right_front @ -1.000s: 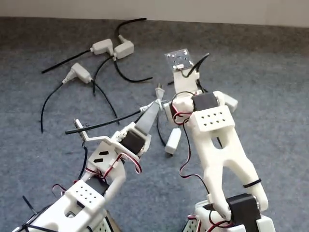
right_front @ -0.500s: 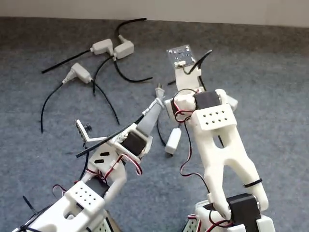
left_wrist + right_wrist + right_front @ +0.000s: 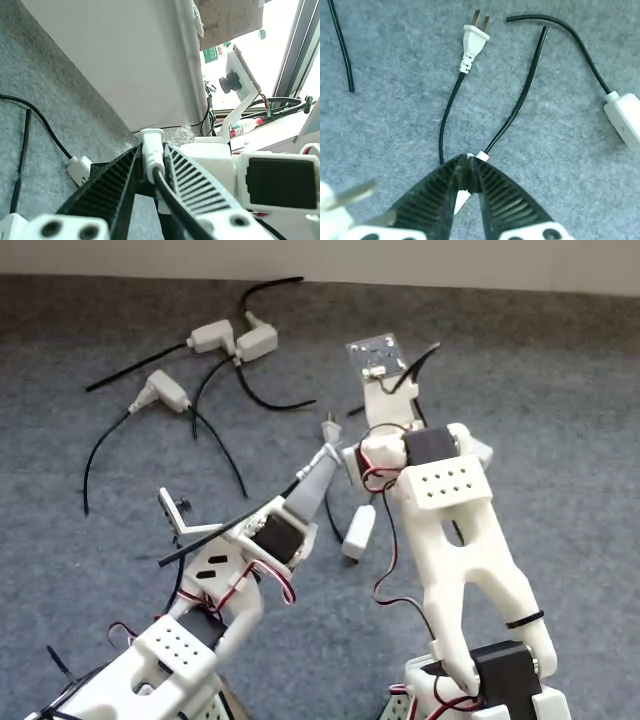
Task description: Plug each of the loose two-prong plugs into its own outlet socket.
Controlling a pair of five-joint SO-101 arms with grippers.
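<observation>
- Two white robot arms stand on a grey carpet (image 3: pixel 560 400) strewn with black cables
- The left claw (image 3: pixel 322 458) is mid-scene, pointing far and right, with its tip just left of the right arm's wrist
- Its jaws are almost together and clamp a white plug (image 3: pixel 150 160); the plug's black cable runs back between the jaws towards the arm
- The right claw (image 3: pixel 466 160) points down at the carpet with its jaws shut on nothing; the white block seen past them lies on the carpet below
- That block's cable (image 3: pixel 520 100) runs away from the claw across the carpet
- A loose plug (image 3: pixel 471 42) lies flat beyond the right claw's tips, apart from them, with its two prongs pointing away from the claw
- The white block (image 3: pixel 358 530) lies on the carpet between the two arms, nearer than the left claw's tip
- At the far left, a pair of white pieces (image 3: pixel 215 337) touch end to end, and a third piece (image 3: pixel 165 392) lies alone a little nearer
</observation>
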